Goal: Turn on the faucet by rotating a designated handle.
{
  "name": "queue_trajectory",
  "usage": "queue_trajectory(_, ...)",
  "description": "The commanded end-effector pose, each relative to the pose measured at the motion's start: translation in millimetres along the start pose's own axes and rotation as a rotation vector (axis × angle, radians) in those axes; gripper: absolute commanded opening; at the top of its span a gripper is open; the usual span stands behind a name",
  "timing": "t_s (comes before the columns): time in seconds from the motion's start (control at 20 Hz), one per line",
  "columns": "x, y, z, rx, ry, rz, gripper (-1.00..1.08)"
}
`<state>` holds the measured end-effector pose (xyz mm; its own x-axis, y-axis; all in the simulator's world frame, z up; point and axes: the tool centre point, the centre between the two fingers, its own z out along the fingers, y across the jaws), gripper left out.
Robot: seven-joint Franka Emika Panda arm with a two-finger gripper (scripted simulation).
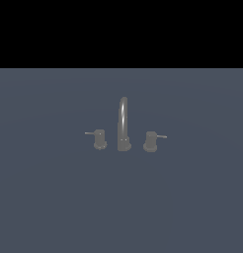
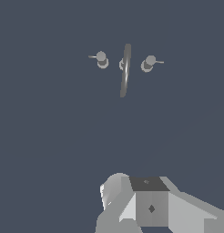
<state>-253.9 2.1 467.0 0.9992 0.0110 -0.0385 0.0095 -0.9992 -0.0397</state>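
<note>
The faucet (image 1: 123, 126) is a dark grey three-piece set standing on a flat grey-blue surface, with a tall arched spout between two short knobs. The handle (image 1: 99, 139) is the knob at the exterior view's left, and its thin rod points left. The twin knob (image 1: 150, 141) has a rod pointing right. The wrist view shows the spout (image 2: 125, 70), the handle (image 2: 102, 59) and the twin knob (image 2: 148, 63) from above, well away from the camera. Grey parts of my gripper (image 2: 148, 184) fill that view's lower edge, far from the faucet. Its fingers do not show apart. The arm is not in the exterior view.
The grey-blue surface (image 1: 54, 197) spreads flat around the faucet on every side. Beyond its far edge the exterior view is black.
</note>
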Motion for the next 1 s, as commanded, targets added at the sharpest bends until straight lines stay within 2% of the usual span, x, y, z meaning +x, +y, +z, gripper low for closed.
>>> queue_trajectory(0.0,0,0,0,0.0,0.0,0.0,-1.0)
queue_trajectory(0.5,5,-10,13,0.0,0.002,0.053,-1.0)
queue_trajectory(0.95,19,-36,47,0.001,0.007,0.194,-1.0)
